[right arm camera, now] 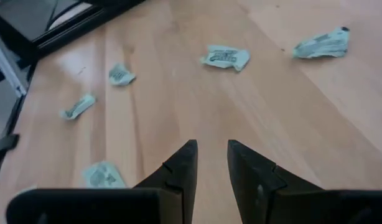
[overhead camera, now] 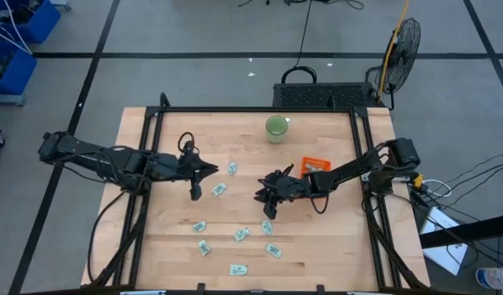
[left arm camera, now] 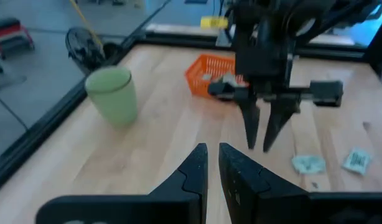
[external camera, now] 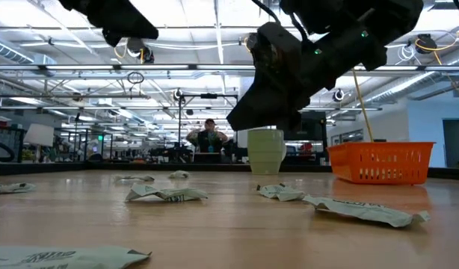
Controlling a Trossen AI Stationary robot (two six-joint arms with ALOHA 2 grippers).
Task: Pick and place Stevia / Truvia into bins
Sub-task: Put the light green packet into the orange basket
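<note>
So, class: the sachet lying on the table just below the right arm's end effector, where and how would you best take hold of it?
The sachet lies flat and slightly crumpled on the wood, clear of its neighbours. Probably best to come straight down from above and pinch across its short width at the middle, where the raised creases give the right end effector something to catch.

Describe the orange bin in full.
The bin is a small rectangular tray of orange plastic with low, slotted mesh-like walls. It stands upright and flat on the wooden table, toward the right rear, near the green cup. White packets lie inside it, seen from above. Nothing grips it; the right claw hangs apart from it.
</note>
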